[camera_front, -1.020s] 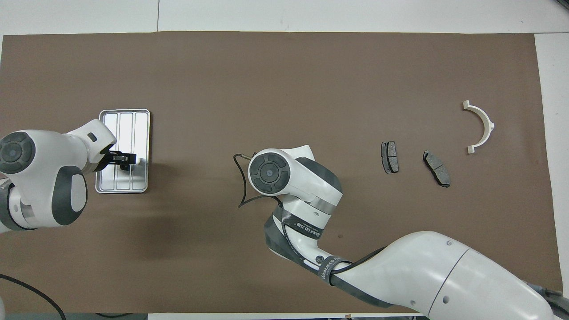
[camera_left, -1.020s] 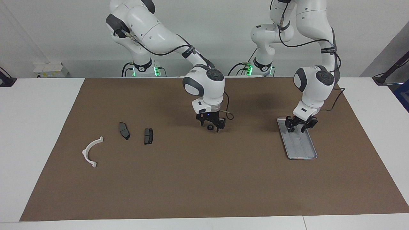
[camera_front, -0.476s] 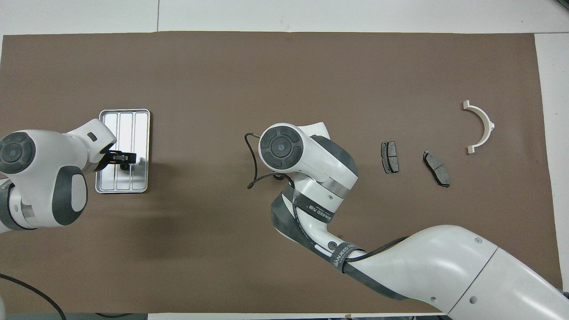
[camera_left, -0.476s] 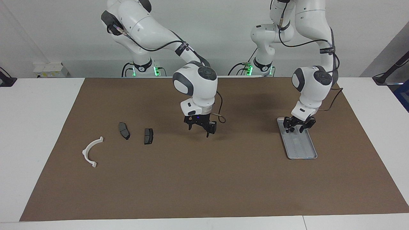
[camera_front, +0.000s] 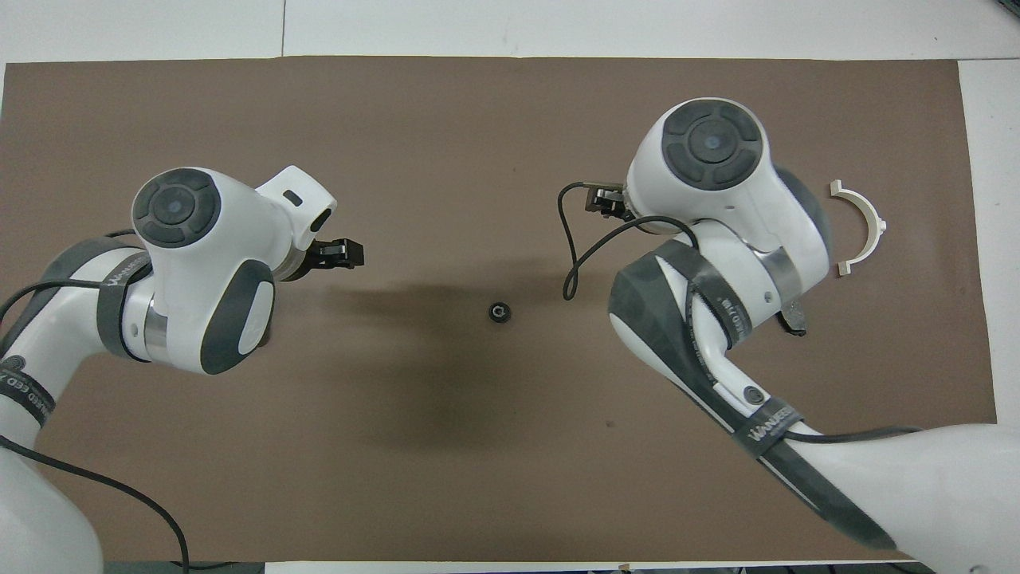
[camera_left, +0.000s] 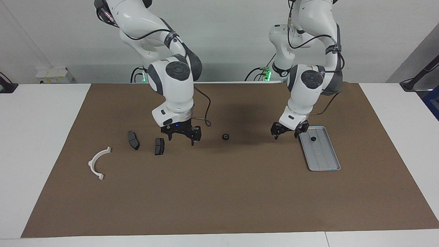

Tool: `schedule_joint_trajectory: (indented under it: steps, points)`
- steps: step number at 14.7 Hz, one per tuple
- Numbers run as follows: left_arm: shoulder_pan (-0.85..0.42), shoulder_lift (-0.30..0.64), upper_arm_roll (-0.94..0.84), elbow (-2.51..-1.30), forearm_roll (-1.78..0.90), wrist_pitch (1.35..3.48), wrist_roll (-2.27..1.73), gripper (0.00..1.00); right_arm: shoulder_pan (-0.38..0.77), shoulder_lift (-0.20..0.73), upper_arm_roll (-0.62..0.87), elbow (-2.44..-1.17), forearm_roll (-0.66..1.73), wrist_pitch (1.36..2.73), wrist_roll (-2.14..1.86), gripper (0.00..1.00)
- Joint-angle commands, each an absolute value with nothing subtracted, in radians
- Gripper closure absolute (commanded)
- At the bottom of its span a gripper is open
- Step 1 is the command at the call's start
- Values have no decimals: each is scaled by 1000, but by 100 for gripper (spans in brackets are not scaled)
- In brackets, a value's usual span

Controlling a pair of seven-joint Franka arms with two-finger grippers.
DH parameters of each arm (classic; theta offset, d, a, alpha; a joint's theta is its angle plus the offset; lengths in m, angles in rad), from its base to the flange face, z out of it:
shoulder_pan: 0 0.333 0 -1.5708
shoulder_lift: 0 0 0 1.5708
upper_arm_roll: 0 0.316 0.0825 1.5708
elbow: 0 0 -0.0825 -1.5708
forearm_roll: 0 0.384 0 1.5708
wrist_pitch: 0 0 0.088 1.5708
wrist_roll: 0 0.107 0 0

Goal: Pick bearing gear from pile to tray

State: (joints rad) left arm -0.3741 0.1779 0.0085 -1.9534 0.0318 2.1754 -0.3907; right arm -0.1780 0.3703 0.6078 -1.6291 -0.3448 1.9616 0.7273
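A small black bearing gear [camera_left: 225, 137] lies alone on the brown mat mid-table; it also shows in the overhead view [camera_front: 499, 312]. The silver tray [camera_left: 324, 158] holds one tiny black round piece [camera_left: 312, 139]. The pile is two dark brake pads [camera_left: 133, 140] [camera_left: 159, 146] and a white arc [camera_left: 98, 163]. My right gripper [camera_left: 180, 134] is open and empty, high over the mat beside the nearer-to-centre pad. My left gripper [camera_left: 285, 132] is open and empty, over the mat between the gear and the tray.
The brown mat [camera_left: 219, 199] covers most of the white table. In the overhead view the left arm hides the tray. The right arm hides one pad and most of the other, and the white arc [camera_front: 865, 227] shows beside it.
My right gripper left the bearing gear on the mat and moved toward the brake pads. My left gripper moved off the tray toward the gear, and a black piece now shows on the tray.
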Motion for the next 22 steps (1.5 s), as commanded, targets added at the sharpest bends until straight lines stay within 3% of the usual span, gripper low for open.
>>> schedule_joint_trajectory:
  steps: [1,7,10,14,22]
  points:
    - [-492,219,25,-1896,90,2161,-562,0,-267,318,623,-1644,-276,1922,548,0]
    - [-672,244,21,-1858,84,2151,-756,0,-385,258,621,-1644,-227,1858,298,0]
    - [-755,322,21,-1812,81,2166,-853,0,-417,247,618,-1644,-227,1848,223,0]
    - [-767,425,18,-1709,77,2201,-862,0,-459,244,617,-1644,-227,1847,169,0]
    - [-724,434,21,-1729,92,2227,-850,0,-468,242,615,-1644,-227,1848,163,0]
